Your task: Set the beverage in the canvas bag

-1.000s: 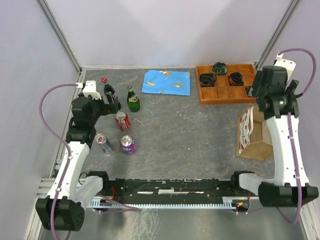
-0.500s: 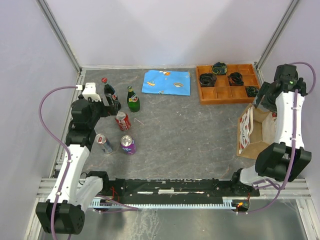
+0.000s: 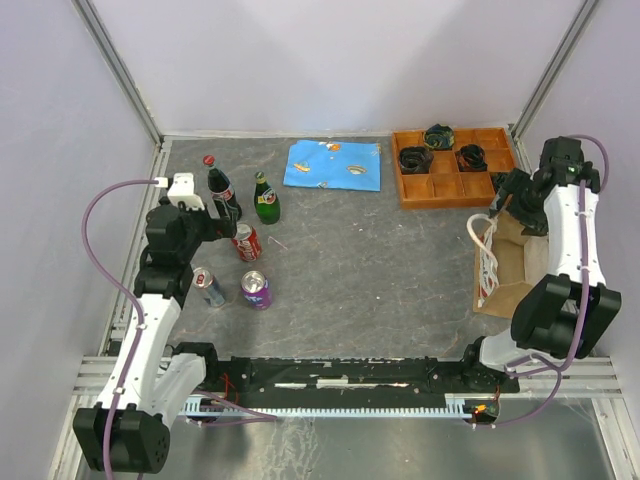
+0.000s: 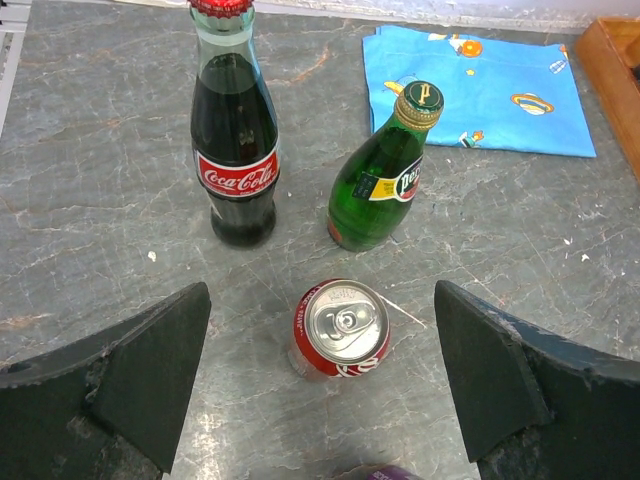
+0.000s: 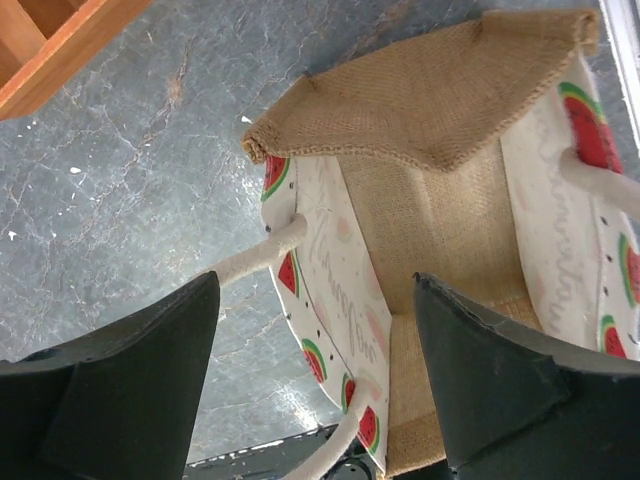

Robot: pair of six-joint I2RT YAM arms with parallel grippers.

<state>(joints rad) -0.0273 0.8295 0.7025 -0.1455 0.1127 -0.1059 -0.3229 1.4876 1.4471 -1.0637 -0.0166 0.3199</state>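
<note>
The left hand (image 4: 320, 325) hung wide open and empty, its fingers (image 4: 150, 370) standing either side of the red can (image 4: 340, 325) on the counter (image 4: 100, 200), but the step looked to be the right hand's grasp on the bag's side wall. Taking the can well would mean coming straight down, centring the can, and closing on its body without knocking the Coca-Cola bottle (image 4: 235, 160) or the green bottle (image 4: 385, 170) just beyond it. The hand touched nothing in its wrist view. Near it stood a silver can (image 3: 207, 286) and a purple can (image 3: 256, 289); far behind the bottles lay a blue cloth (image 4: 480, 80).

Well apart on the right, the right hand (image 5: 315, 300) was also spread wide and empty above the canvas bag (image 5: 440, 110), with the printed side wall and a white rope handle (image 5: 255, 255) between its fingers; whether a finger brushed the cloth could not be told. The bag stood at the right edge, near the wooden tray (image 3: 455, 170), mouth open upward, no drink visible inside. Pinning that wall would likely keep the mouth open for the can
</note>
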